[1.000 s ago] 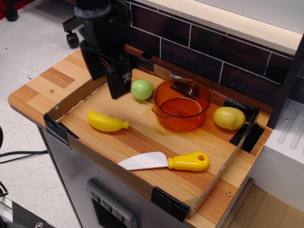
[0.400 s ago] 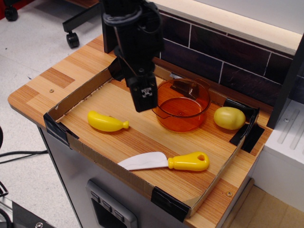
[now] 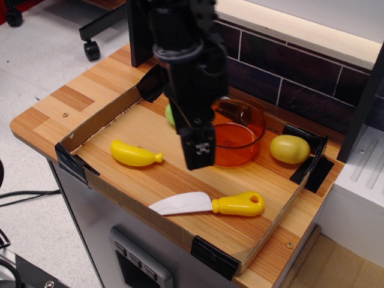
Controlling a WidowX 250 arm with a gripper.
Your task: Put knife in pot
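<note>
A wood-grain countertop [image 3: 54,111] backed by dark glossy tiles carries a shallow cardboard tray [image 3: 84,129] with black taped corners. Nearest the front lies the knife [image 3: 210,204], curved white blade pointing left, glossy yellow handle right (a hole pierces its end). Behind it, left, rests a smooth yellow toy banana [image 3: 135,153]. The black gripper [image 3: 198,151] has moved forward and down since a moment ago, now hanging above the tray floor in front of the translucent orange pot [image 3: 237,135], covering the pot's left rim. Whether its fingers are parted cannot be told. A green ball [image 3: 171,114] barely peeks out behind the arm. A yellowish round fruit [image 3: 290,149] sits far right.
</note>
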